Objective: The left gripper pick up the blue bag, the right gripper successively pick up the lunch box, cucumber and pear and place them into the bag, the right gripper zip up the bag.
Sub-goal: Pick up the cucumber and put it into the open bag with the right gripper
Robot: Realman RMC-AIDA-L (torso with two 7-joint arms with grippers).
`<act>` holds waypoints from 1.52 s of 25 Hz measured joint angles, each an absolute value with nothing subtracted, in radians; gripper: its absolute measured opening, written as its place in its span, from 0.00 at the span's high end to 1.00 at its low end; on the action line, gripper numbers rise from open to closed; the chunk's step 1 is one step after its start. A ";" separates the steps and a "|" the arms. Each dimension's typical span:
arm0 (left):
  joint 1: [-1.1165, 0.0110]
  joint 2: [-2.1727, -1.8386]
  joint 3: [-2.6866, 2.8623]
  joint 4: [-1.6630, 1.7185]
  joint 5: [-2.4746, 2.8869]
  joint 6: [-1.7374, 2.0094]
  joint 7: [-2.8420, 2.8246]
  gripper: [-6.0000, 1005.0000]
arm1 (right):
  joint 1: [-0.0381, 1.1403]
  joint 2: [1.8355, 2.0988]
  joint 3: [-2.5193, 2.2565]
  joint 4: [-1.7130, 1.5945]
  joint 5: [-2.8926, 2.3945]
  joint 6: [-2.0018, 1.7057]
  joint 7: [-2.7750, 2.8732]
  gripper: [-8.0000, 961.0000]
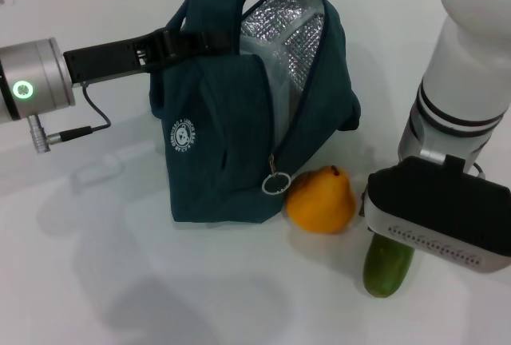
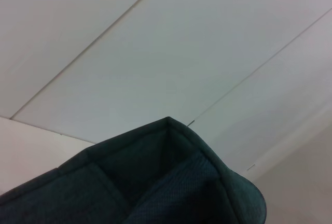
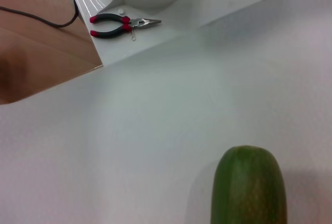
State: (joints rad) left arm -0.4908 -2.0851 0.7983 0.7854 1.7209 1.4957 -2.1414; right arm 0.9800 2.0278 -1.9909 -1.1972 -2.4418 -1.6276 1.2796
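Your left end effector (image 1: 180,41) clamps bag (image 1: 231,121) handle, mid-worktop | right end effector (image 1: 435,213) over cucumber (image 1: 389,265), grip state can't tell | pear (image 1: 321,200) touching bag, mid-worktop

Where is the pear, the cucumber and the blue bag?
pear (image 1: 321,201), head view, middle of its orange skin.
cucumber (image 1: 388,265), head view, the green end showing below the right arm.
blue bag (image 1: 219,153), head view, its front fabric side.
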 joint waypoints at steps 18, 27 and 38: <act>-0.489 -2.086 0.798 0.786 1.711 1.500 -2.141 0.94 | 0.863 2.026 -1.881 -1.505 -2.422 -1.706 1.357 0.40; -0.491 -2.088 0.799 0.785 1.710 1.499 -2.141 0.94 | 0.807 2.023 -1.745 -1.715 -2.424 -1.701 1.403 0.39; -0.500 -2.088 0.798 0.785 1.709 1.497 -2.140 0.94 | 0.772 2.023 -1.544 -1.828 -2.368 -1.585 1.407 0.39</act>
